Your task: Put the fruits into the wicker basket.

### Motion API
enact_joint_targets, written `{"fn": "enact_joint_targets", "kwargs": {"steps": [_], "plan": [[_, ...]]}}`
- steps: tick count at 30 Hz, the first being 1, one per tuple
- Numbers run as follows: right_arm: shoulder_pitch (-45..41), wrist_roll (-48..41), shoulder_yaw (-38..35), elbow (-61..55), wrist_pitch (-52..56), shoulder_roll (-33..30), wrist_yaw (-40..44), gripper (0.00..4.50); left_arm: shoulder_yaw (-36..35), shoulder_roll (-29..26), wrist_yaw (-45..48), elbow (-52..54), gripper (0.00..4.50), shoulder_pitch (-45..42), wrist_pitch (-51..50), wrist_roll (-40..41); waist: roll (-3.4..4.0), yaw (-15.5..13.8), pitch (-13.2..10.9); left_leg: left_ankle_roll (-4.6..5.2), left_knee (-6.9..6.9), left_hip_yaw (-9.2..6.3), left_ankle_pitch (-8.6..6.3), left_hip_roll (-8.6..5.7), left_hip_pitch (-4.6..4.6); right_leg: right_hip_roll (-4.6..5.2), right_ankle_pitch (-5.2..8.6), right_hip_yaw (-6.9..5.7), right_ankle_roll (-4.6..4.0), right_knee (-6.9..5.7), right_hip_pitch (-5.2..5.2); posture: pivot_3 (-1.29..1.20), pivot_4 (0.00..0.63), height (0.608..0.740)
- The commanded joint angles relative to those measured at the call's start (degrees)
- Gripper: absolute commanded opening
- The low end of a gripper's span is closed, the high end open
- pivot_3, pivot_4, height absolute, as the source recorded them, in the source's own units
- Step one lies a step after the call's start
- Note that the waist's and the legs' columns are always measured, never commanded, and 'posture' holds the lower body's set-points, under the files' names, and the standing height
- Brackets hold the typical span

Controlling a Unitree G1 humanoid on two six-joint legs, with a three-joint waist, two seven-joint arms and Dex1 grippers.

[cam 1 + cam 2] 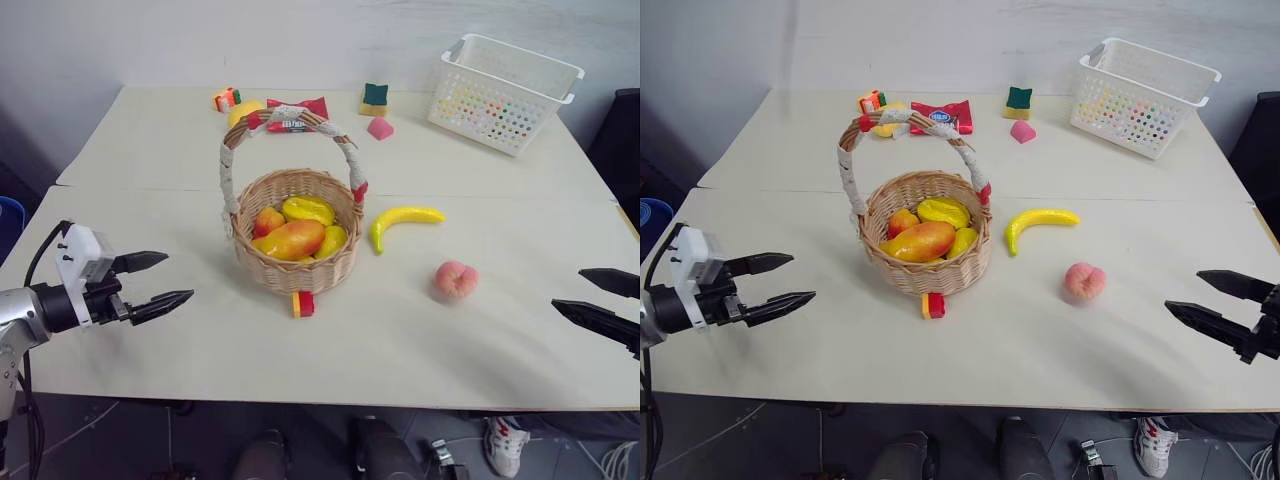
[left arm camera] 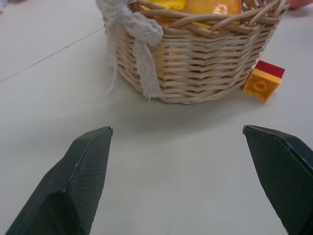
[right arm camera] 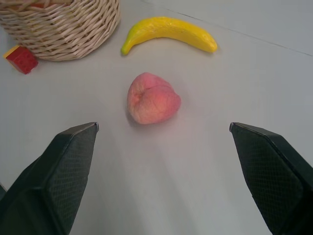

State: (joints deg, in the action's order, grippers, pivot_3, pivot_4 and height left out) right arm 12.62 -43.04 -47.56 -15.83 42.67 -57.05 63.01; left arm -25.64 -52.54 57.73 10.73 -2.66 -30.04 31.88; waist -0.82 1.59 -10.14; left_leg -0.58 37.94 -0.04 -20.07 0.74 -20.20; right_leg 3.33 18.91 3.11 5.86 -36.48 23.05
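Advance right gripper point(image 1: 598, 300), jaws wide and empty, squarely over peach point(image 3: 152, 98); close gently across its middle. Keep left gripper point(image 1: 160, 280), likewise wide, beside basket point(image 1: 296, 272).

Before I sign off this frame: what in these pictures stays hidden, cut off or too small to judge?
- Fruits low in the wicker basket: the mango and the wall cover them, so no count.
- Yellow piece at the far edge: the handle crosses it.
- Red snack packet: print too small.
- White lattice basket: contents show as coloured specks through the holes.
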Motion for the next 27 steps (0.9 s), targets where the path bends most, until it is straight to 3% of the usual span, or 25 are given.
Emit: {"fn": "enact_joint_targets", "kwargs": {"steps": [1,5,14,21,27], "plan": [[-1.57,-5.44,0.93,-7.07,3.11,0.41,-1.95,4.48,1.02,-1.3,1.37,4.12,4.5,-2.34,-2.73,3.77,0.0,0.0,0.0,-0.01,0.0,-0.01,0.0,0.0,0.0,0.0,0.0,0.0,0.0,-0.01,0.0,0.0,0.15,0.74],[-2.45,-12.8,4.14,-15.98,7.25,1.73,-5.7,4.48,3.7,-1.69,3.21,9.21,4.5,-1.84,-6.23,6.78,0.0,0.02,0.0,-0.02,0.0,-0.03,0.01,0.01,-0.02,-0.02,0.0,-0.01,0.0,-0.02,0.01,0.0,0.15,0.74],[-3.76,-25.64,11.58,-29.69,8.59,3.47,-15.92,4.48,18.17,7.21,-7.04,21.62,4.5,1.54,-9.58,4.68,-0.01,-0.12,-0.02,-0.01,0.06,-0.05,0.01,-0.01,-0.05,-0.01,-0.02,0.0,0.04,0.01,-0.02,0.0,0.15,0.74],[-5.56,-24.19,14.62,-28.31,6.42,2.99,-17.87,4.48,28.72,11.65,-8.06,11.99,4.5,-2.42,-0.42,-6.29,-0.02,-0.2,-0.02,0.0,0.16,-0.06,0.03,-0.05,-0.02,-0.07,-0.03,-0.01,0.06,-0.01,-0.06,0.0,0.15,0.74],[-4.1,-23.11,14.96,-28.83,4.6,4.12,-18.73,4.48,29.31,16.19,-7.81,6.9,4.5,-5.63,3.96,-7.66,-0.02,-0.32,-0.01,0.02,0.17,-0.06,0.02,-0.05,-0.07,-0.07,-0.04,-0.02,0.08,0.04,-0.06,0.0,0.15,0.74]]}}
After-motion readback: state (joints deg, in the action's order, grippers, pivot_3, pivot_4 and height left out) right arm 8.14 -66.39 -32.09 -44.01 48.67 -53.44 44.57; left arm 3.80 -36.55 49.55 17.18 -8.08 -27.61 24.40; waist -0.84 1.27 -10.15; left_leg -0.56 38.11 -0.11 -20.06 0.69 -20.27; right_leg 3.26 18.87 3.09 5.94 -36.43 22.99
